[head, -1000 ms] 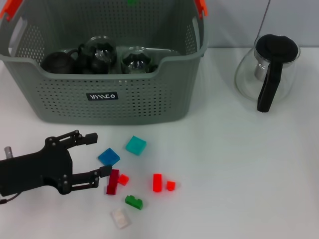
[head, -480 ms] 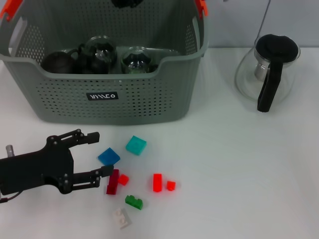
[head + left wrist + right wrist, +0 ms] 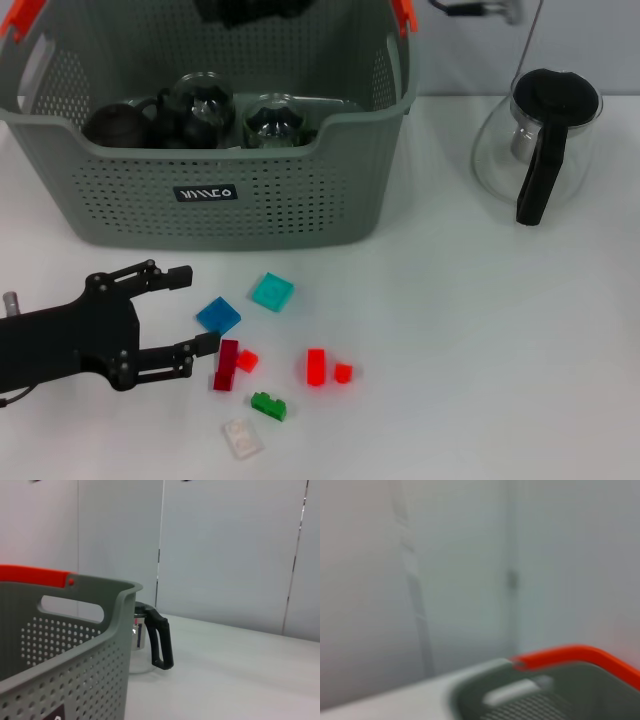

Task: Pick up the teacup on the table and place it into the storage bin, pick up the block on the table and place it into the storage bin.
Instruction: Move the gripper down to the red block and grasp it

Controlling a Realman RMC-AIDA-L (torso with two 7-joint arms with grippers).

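The grey-green storage bin (image 3: 210,215) stands at the back left and holds a dark teacup (image 3: 118,122) and two glass cups (image 3: 200,105). Several small blocks lie on the white table in front of it: teal (image 3: 272,291), blue (image 3: 218,316), dark red (image 3: 227,364), red (image 3: 316,366), green (image 3: 268,405) and white (image 3: 241,437). My left gripper (image 3: 201,308) is open and low over the table, with the blue block just off its fingertips. A dark part of my right gripper (image 3: 250,10) shows over the bin's far side.
A glass pot with a black lid and handle (image 3: 535,140) stands at the back right; it also shows in the left wrist view (image 3: 150,642) beside the bin wall (image 3: 75,650). The right wrist view shows the bin's rim (image 3: 545,685) and orange handle end (image 3: 580,655).
My left gripper has stayed in place, still open. The dark shape of my right gripper has come further into view above the bin.
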